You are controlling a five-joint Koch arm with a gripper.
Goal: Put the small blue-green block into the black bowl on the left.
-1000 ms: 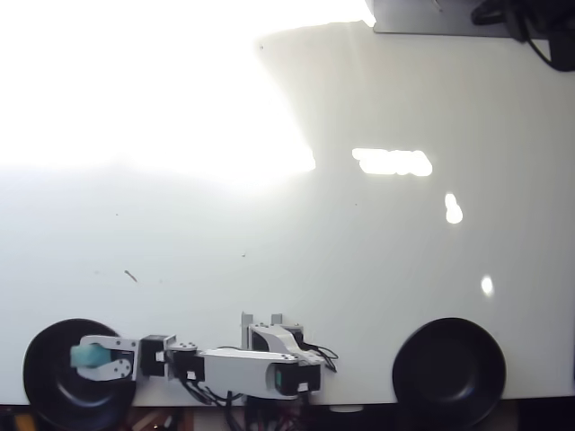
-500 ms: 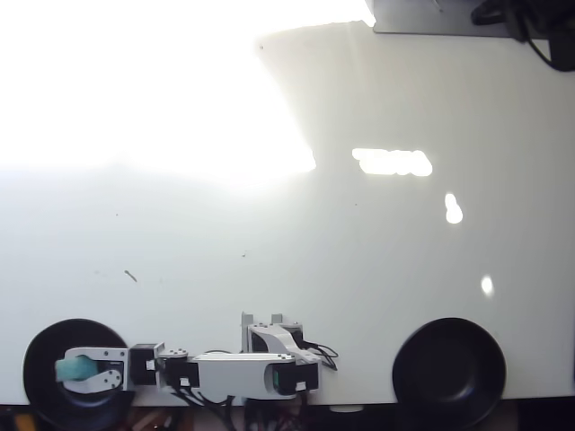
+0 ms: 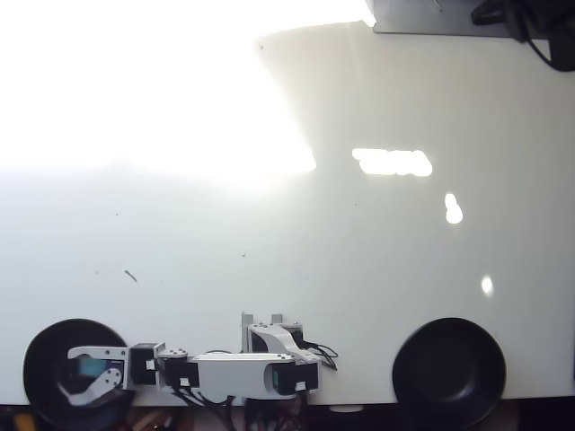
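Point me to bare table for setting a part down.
Free: the strip between the arm base and the right black bowl, and most of the white table above. Crowded: the left black bowl, under the gripper.

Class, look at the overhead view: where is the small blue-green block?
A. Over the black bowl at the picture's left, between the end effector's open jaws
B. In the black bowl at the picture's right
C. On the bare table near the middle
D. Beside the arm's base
A: the small blue-green block shows inside the outline of the left black bowl, between the spread jaws of the end effector.
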